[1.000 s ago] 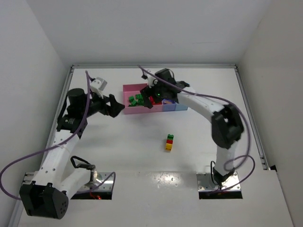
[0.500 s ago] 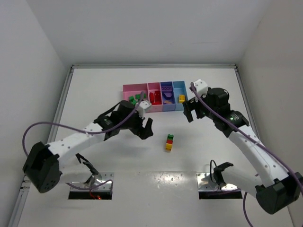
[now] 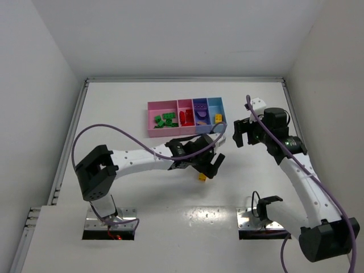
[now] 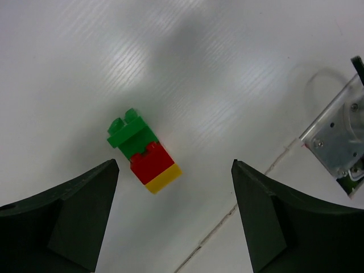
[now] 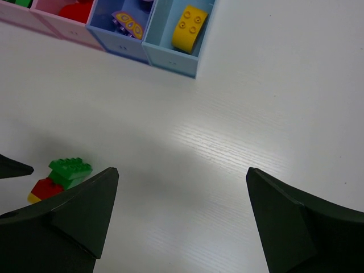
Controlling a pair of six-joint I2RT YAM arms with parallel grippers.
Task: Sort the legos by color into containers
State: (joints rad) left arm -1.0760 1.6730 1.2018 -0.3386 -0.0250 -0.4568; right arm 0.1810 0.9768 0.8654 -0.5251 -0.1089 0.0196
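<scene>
A clump of stacked green, red and yellow legos (image 4: pixel 145 156) lies on the white table. In the top view only its yellow end (image 3: pixel 201 177) shows below my left gripper (image 3: pixel 209 166). My left gripper (image 4: pixel 174 170) is open and empty, hovering above the clump, which sits nearer the left finger. My right gripper (image 3: pixel 241 138) is open and empty to the right of the bins; in its wrist view (image 5: pixel 182 170) it is over bare table, the clump (image 5: pixel 60 176) at lower left. The containers (image 3: pixel 153 108) hold green (image 3: pixel 165 120), red (image 3: pixel 184 118), purple (image 3: pixel 200 119) and yellow (image 3: pixel 218 118) legos.
The light blue bin (image 5: pixel 170 48) with a yellow brick (image 5: pixel 189 27) and the purple-blue bin (image 5: pixel 122 42) show at the top of the right wrist view. A metal arm base plate (image 4: pixel 338 148) sits at the near edge. White walls enclose the table.
My left arm swung from the left side to the table centre, ending over the clump. My right arm drew back from the bins to their right.
</scene>
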